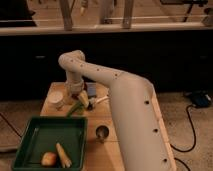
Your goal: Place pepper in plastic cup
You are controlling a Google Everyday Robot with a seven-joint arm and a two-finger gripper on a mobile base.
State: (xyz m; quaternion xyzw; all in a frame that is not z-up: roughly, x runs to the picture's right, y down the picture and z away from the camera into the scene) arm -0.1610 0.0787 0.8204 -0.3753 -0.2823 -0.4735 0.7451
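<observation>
The small white plastic cup stands upright near the left edge of the wooden table. A green pepper lies just right of the cup, close to the far rim of the green tray. My gripper hangs from the white arm right above the pepper's upper end, a short way right of the cup. Whether it touches the pepper is not visible.
A green tray sits at the front left with a yellow-orange fruit and a pale long item in it. A shiny dark metal cup stands right of the tray. My arm's thick white link covers the table's right side.
</observation>
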